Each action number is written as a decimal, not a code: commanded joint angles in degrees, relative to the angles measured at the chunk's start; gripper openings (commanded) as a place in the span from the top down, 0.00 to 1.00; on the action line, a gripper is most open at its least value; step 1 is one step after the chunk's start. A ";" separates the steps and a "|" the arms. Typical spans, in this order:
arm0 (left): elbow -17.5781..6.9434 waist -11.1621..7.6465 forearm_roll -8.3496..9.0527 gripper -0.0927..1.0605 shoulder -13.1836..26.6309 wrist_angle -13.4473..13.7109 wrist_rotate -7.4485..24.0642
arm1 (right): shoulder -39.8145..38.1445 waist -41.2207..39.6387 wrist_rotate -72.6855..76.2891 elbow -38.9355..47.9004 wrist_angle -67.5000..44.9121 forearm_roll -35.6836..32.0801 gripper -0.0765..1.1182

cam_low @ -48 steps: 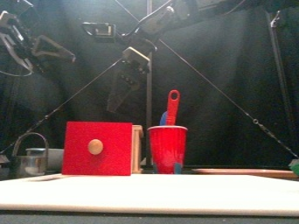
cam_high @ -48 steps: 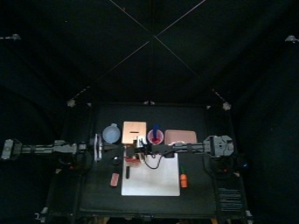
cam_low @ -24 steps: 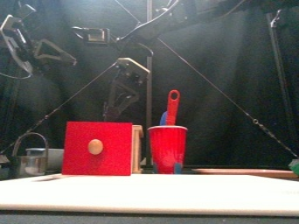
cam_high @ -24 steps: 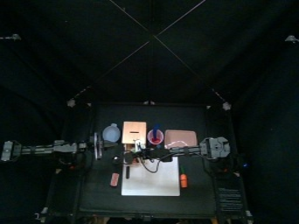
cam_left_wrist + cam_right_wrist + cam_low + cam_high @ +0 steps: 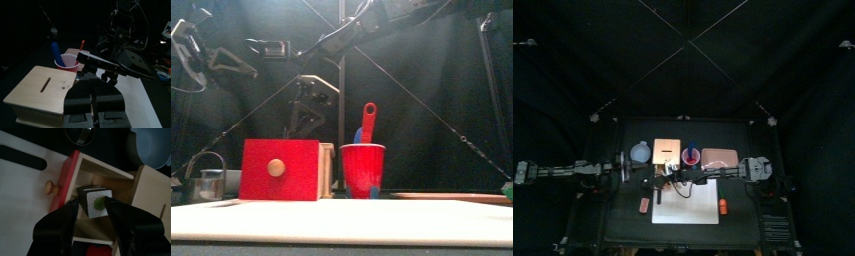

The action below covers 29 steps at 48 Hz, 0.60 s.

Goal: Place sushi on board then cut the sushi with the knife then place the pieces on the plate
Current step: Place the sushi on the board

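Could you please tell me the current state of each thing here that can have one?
Drawer: pulled open from the wooden box.
Sushi piece: not gripped, lying in the open drawer.
Right end effector: open above the sushi piece, holding nothing.
Left end effector: shut, holding nothing.
Red cup: upright, with the red knife standing in it.
White cutting board: lying flat.

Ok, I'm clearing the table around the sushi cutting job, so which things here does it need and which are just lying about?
Needed: sushi, lying in the drawer under the right tool; white board; red knife and blue knife in the red cup; pink tray.
Lying about: bowl; metal cutter; wooden box with its drawer open; orange toy at the board's edge.
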 commanded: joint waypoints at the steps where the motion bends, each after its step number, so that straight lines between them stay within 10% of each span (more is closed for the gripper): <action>1: -0.70 0.09 -0.09 0.87 0.26 -0.35 0.00 | -1.76 -0.35 0.44 -1.93 1.58 0.26 0.26; 29: 0.00 0.09 -1.58 0.87 0.26 -0.35 -0.09 | -0.88 -0.35 -0.09 -5.80 6.59 0.53 0.26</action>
